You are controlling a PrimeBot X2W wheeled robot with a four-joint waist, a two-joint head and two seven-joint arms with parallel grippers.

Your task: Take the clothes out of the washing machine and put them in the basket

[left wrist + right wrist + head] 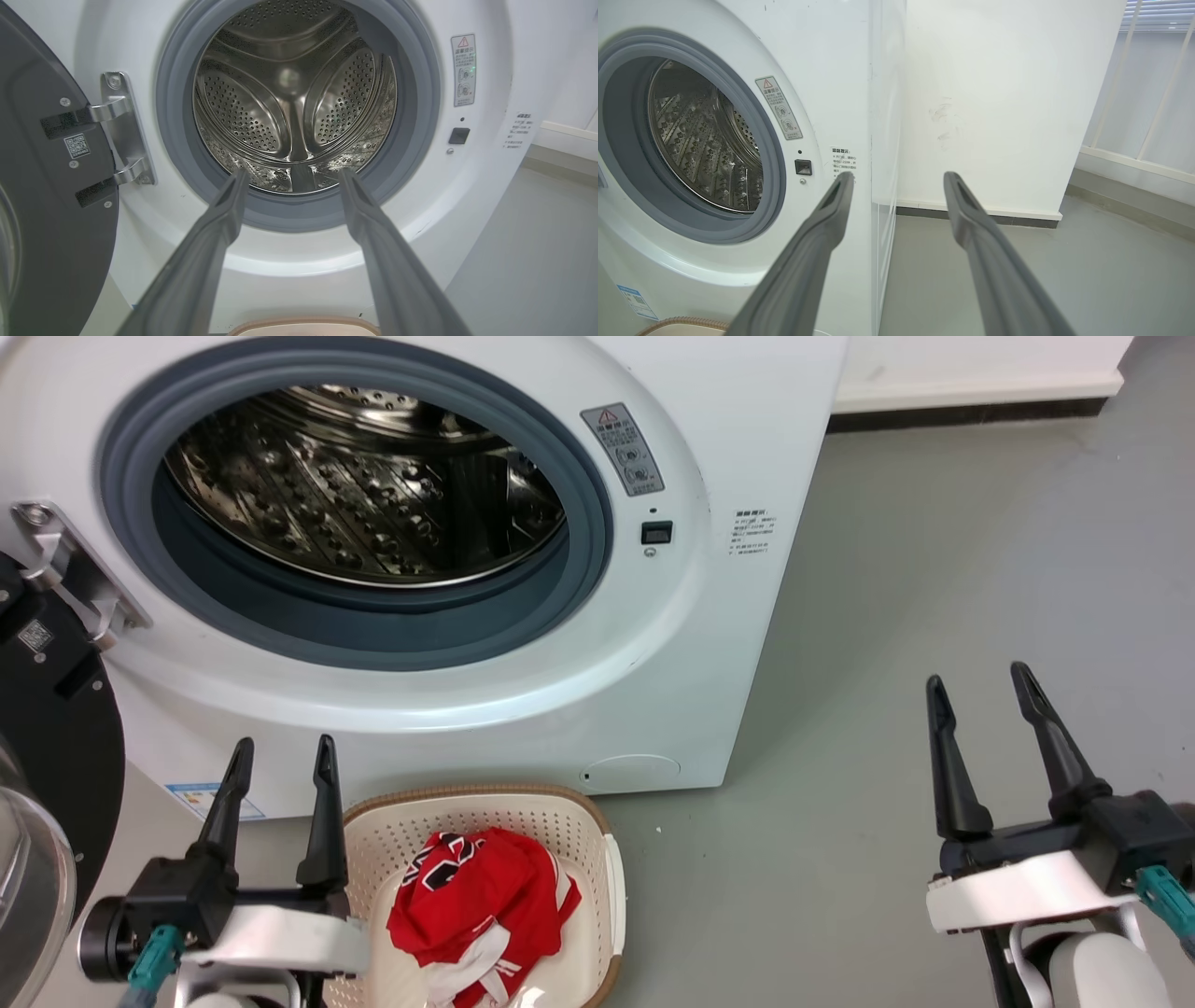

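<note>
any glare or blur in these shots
Head view: sharp, with hard glints across the steel drum. Left wrist view: a bright hot spot at the back of the drum, and the left fingers go soft toward the bottom edge. Right wrist view: the right fingers are likewise soft, and flat, even light falls on the wall.

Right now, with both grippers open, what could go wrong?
1. Left gripper sits right beside the basket; a sideways move could knock it and spill the clothes.
2. The open door stands close on its other side; a swing left may strike it.
</note>
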